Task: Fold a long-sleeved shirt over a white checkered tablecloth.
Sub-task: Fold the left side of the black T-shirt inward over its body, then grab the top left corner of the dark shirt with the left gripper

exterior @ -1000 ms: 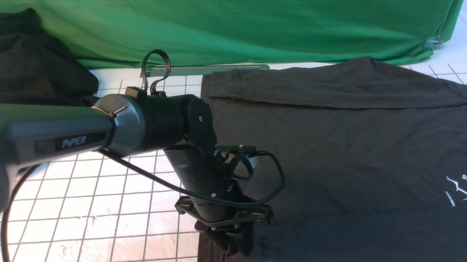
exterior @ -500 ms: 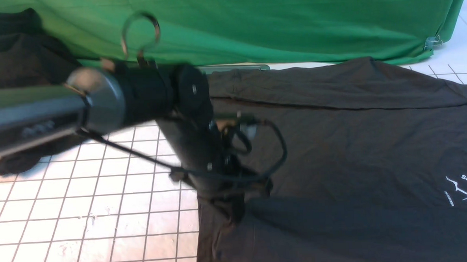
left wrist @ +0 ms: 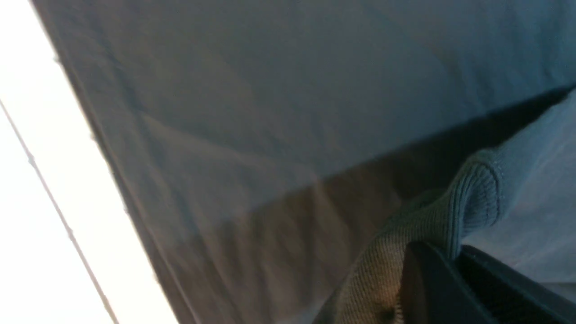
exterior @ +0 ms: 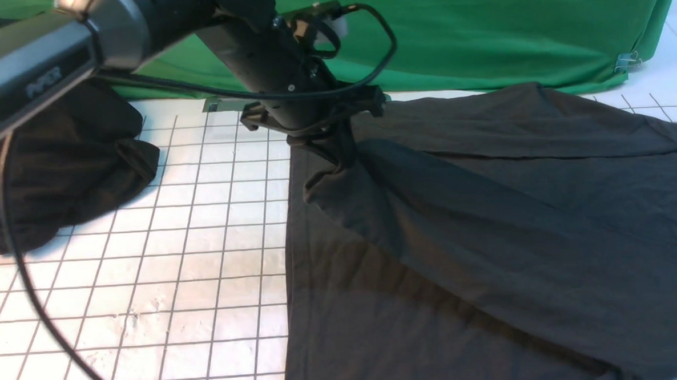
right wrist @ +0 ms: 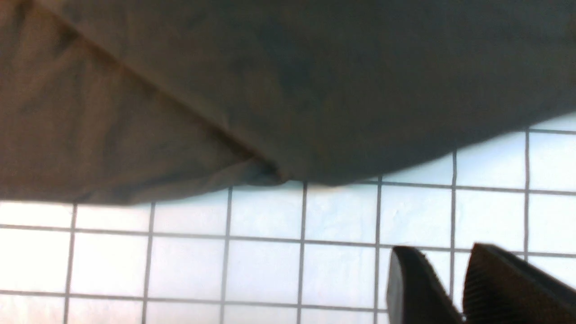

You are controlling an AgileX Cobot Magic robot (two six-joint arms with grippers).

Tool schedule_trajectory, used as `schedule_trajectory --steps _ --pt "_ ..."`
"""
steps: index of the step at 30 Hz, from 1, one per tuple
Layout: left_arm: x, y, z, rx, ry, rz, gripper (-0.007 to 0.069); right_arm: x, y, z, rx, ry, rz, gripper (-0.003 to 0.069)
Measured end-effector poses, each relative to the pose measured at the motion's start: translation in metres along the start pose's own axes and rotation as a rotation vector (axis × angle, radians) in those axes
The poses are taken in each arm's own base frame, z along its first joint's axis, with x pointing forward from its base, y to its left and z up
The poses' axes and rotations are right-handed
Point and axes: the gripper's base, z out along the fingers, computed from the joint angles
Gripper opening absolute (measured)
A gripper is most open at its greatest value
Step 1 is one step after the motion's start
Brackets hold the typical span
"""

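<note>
The long-sleeved shirt (exterior: 488,218) lies spread across the right half of the white checkered tablecloth (exterior: 204,247), dark charcoal. My left gripper (exterior: 337,156) is shut on its ribbed edge (left wrist: 450,216) and holds it well above the cloth near the back, so a wide flap hangs slanting from the jaws down to the front right. The flap covers the white logo. In the left wrist view the shirt (left wrist: 270,112) fills most of the frame around the gripper (left wrist: 456,247). My right gripper (right wrist: 438,254) hangs over bare tablecloth (right wrist: 270,261) beside the shirt's edge (right wrist: 270,67), narrowly open and holding nothing.
A blacker, printless heap of cloth (exterior: 57,168) sits at the back left on the tablecloth. The green fabric backdrop (exterior: 480,29) closes the far side, with a metal clip (exterior: 627,60) at its right end. The left arm's cable (exterior: 29,295) hangs over the left squares.
My left gripper has risen and moved toward the back with the shirt's edge in it. The lifted flap now hangs over the logo, which showed before.
</note>
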Motion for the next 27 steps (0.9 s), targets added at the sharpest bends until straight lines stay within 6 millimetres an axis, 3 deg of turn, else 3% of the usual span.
schedule_trajectory --steps 7,10,14,18,22,27 --pt "-0.014 0.037 0.050 -0.030 -0.002 -0.081 0.0030 -0.002 0.000 0.000 0.000 -0.022 0.001 0.0184" --pt "-0.018 0.048 0.064 -0.047 -0.041 -0.139 0.0094 -0.003 0.000 0.000 0.000 -0.028 0.001 0.0187" --pt "-0.031 0.059 0.060 -0.051 -0.144 -0.173 0.0232 -0.003 0.000 0.000 0.001 -0.029 0.001 0.0191" --pt "-0.048 0.071 0.044 -0.013 -0.268 -0.229 0.0371 -0.003 0.000 0.000 0.001 -0.029 0.001 0.0197" --pt "-0.059 0.082 0.038 0.082 -0.359 -0.352 0.0421 -0.003 0.000 0.000 0.001 -0.029 0.001 0.0199" --pt "-0.061 0.090 0.060 0.146 -0.383 -0.453 0.0410 -0.003 0.000 0.000 0.000 -0.029 0.027 0.0208"
